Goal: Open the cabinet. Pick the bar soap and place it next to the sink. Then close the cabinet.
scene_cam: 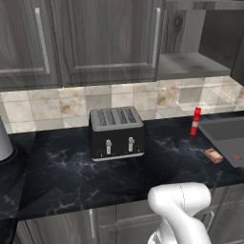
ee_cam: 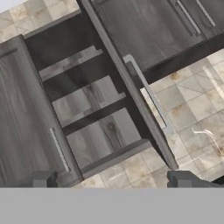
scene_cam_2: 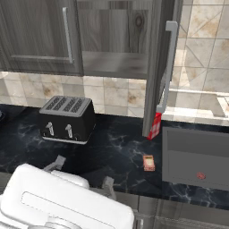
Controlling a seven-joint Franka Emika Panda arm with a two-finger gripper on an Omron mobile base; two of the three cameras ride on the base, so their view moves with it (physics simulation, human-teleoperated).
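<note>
I see the soap [scene_cam_2: 149, 163] already lying on the counter [scene_cam_2: 116, 152] just beside the sink [scene_cam_2: 197, 154]. The cabinet [scene_cam_2: 157, 67] door hangs open, so closing it is all that's left; my pincer [ee_cam: 111, 179] is released, holding nothing.

Glossy white rounded arm [scene_cam: 180, 209] (thin dark seam lines); gripper [ee_cam: 111, 179] carries 2 small, blocky dark-grey finger tips [ee_cam: 43, 179].

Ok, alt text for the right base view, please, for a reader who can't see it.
The cabinet above the black counter stands open, its door swung out edge-on, while the bar soap lies on the counter just left of the sink. A black toaster sits further left, and a red-and-white bottle stands behind the door.
</note>
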